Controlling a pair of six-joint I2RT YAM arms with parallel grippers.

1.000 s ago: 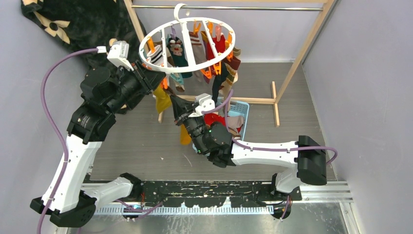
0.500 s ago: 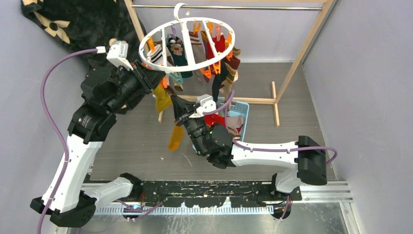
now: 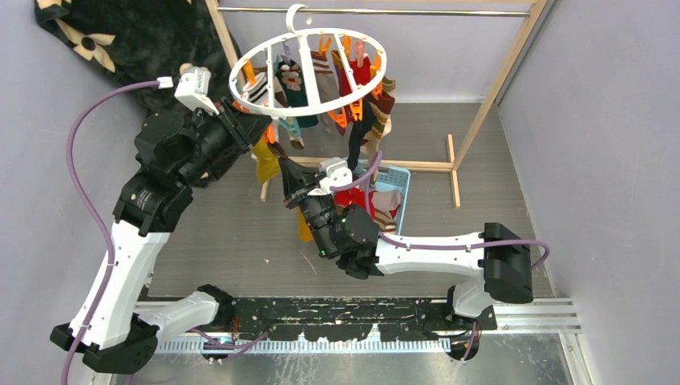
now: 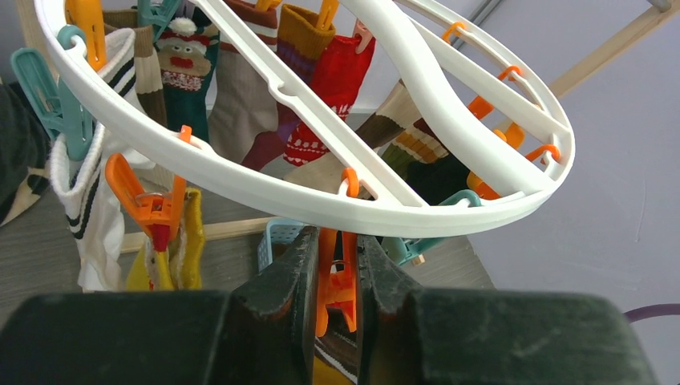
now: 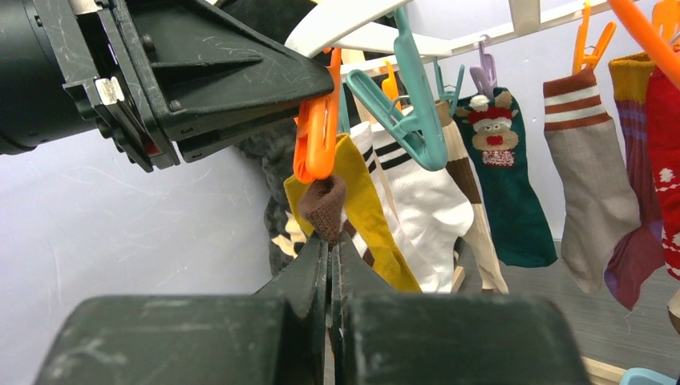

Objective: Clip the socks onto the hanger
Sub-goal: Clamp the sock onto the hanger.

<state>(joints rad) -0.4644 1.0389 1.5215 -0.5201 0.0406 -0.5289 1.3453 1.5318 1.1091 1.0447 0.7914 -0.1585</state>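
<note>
Beneath the near rim of the hanger (image 3: 305,115), the right gripper (image 5: 330,241) has been held nearly still over the last second. The mustard sock (image 3: 303,228) it carries, swung out sideways half a second ago, is now hung straight down again below the wrist. The right fingers are pressed together on the sock's brown tip (image 5: 322,205). That tip is held just under the lower end of an orange clip (image 5: 317,136), touching it or nearly so.

This clip dangles from the hanger's near rim and is squeezed by the left gripper (image 4: 335,241), whose fingers are clamped on its handles. Whether its mouth is spread wide enough cannot be told. The feeding step is judged to be close: the tip need only be pushed up into the clip before the squeeze is released.

Little room is left there. A teal clip (image 5: 418,136) and a white striped sock (image 5: 417,200) are hung just beside the orange clip along the rim, and the two grippers are nearly touching under it.

Further under the hanger, several socks are already clipped. A light blue basket (image 3: 398,178) is set below its near right side, and the wooden rack (image 3: 454,172) stands beyond. More open floor is seen to the hanger's right.
</note>
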